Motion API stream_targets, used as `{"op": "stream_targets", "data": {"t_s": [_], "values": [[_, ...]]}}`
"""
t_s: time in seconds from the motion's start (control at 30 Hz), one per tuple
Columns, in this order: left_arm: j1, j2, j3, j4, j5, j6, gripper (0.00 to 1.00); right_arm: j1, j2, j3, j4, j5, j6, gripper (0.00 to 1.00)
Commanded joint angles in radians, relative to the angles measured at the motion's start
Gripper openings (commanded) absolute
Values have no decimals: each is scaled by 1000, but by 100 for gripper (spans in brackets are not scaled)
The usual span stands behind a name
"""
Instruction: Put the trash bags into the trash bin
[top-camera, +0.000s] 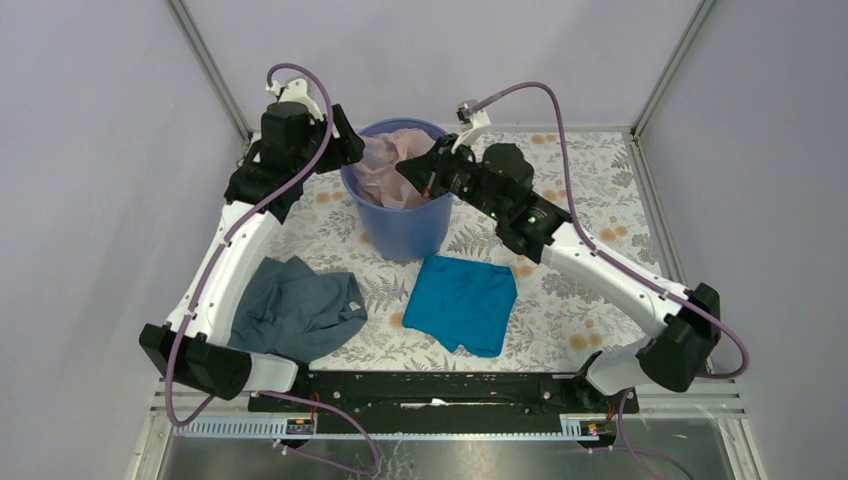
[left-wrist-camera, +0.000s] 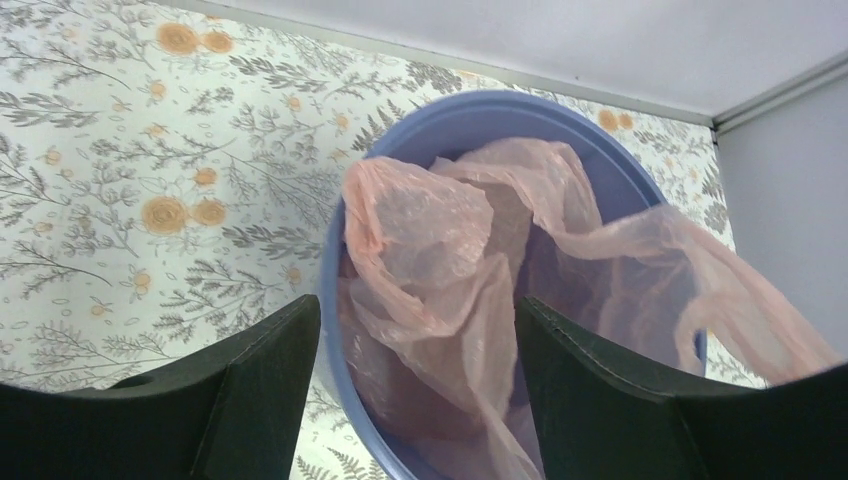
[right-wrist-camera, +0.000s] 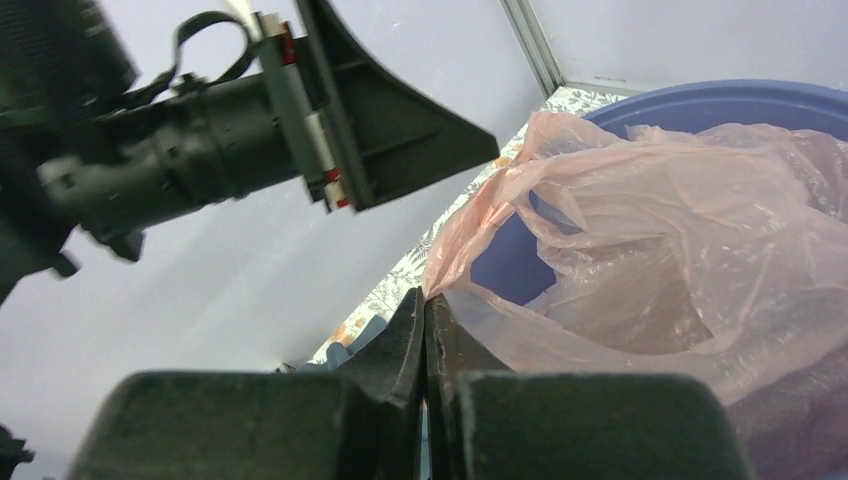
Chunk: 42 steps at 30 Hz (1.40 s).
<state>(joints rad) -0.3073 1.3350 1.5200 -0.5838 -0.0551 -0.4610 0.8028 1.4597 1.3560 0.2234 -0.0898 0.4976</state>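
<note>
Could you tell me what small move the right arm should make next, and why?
Probably lower the right claw into the trash bin and open it: it is shut on the pink trash bag, part of which reaches past the rim.

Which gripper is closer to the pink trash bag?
Right. The right gripper is shut on the pink trash bag over the trash bin; the left gripper is open beside the bag, not gripping it.

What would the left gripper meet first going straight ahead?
Probably the pink trash bag bunched in the trash bin, framed between the left gripper's open fingers; exact depth is unclear.
</note>
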Motion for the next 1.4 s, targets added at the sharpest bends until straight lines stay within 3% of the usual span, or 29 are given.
{"op": "stream_targets", "data": {"t_s": [0.0, 0.27, 0.73, 1.27, 1.37], "values": [[35, 54, 85, -19, 32, 22, 72, -3, -93, -33, 85, 6, -22, 0], [29, 73, 61, 35, 162, -20, 52, -2, -139, -67, 115, 5, -21, 0], [24, 19, -11, 29, -65, 18, 67, -2, -171, -107, 134, 25, -29, 0], [25, 120, 75, 77, -7, 55, 44, -2, -177, -127, 111, 56, -59, 0], [25, 134, 78, 78, -3, 58, 31, -2, -182, -133, 116, 60, -66, 0]]}}
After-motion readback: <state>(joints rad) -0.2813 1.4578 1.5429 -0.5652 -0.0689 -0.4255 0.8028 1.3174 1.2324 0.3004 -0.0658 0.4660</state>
